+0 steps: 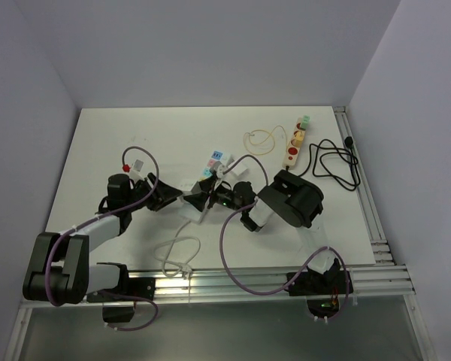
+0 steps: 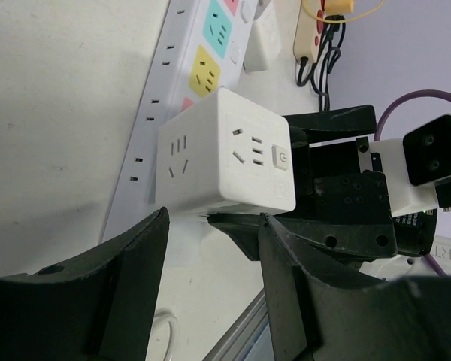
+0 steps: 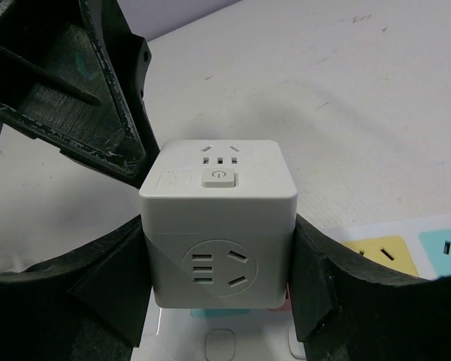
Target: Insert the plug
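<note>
The plug is a white cube adapter [image 3: 218,226] with a power button on top and sockets on its faces. My right gripper [image 3: 218,278] is shut on it, one black finger on each side. The cube [image 2: 225,158] hangs just above a white power strip [image 2: 203,68] with coloured outlets; a teal outlet shows right under it in the right wrist view. My left gripper [image 2: 210,248] stands open beside the cube, low over the strip's near end, with nothing pinched between its fingers. Whether the cube's prongs touch the strip is hidden.
A second, cream power strip [image 1: 295,143] lies at the back right with a coiled black cable [image 1: 334,162] and a thin yellow loop [image 1: 259,139]. A white cable [image 1: 177,252] curls near the front. Aluminium rails [image 1: 286,274] run along the front and right edges.
</note>
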`<move>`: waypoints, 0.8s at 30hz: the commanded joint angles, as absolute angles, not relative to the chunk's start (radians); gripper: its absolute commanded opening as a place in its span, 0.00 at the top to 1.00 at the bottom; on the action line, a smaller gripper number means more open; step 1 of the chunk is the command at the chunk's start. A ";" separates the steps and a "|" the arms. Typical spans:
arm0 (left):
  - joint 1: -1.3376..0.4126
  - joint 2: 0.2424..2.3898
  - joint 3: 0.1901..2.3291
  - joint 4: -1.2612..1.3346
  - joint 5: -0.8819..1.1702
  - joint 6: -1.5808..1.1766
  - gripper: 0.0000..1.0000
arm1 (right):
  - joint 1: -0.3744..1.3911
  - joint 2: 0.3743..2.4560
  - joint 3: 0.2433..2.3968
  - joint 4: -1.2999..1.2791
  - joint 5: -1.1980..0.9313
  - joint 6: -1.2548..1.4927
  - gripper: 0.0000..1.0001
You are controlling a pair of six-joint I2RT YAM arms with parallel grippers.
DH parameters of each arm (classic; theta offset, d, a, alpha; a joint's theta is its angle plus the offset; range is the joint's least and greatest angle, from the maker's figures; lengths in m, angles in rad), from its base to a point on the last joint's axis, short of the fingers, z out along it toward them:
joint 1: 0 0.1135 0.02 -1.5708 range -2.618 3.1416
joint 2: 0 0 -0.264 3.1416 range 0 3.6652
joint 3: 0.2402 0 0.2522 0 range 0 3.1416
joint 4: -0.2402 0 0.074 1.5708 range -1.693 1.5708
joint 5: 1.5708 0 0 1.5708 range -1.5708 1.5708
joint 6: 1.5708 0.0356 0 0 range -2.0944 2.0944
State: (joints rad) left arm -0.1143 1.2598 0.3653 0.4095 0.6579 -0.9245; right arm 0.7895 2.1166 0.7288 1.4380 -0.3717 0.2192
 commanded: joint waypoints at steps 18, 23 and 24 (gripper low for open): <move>-0.109 1.281 0.442 0.382 0.678 -0.861 0.44 | 0.841 2.287 0.657 1.761 -0.241 0.115 0.98; -0.109 1.311 0.457 0.382 0.686 -0.851 0.44 | 0.854 2.307 0.657 1.761 -0.213 0.094 0.98; -0.110 1.316 0.459 0.380 0.687 -0.850 0.44 | 0.857 2.309 0.655 1.759 -0.212 0.091 0.98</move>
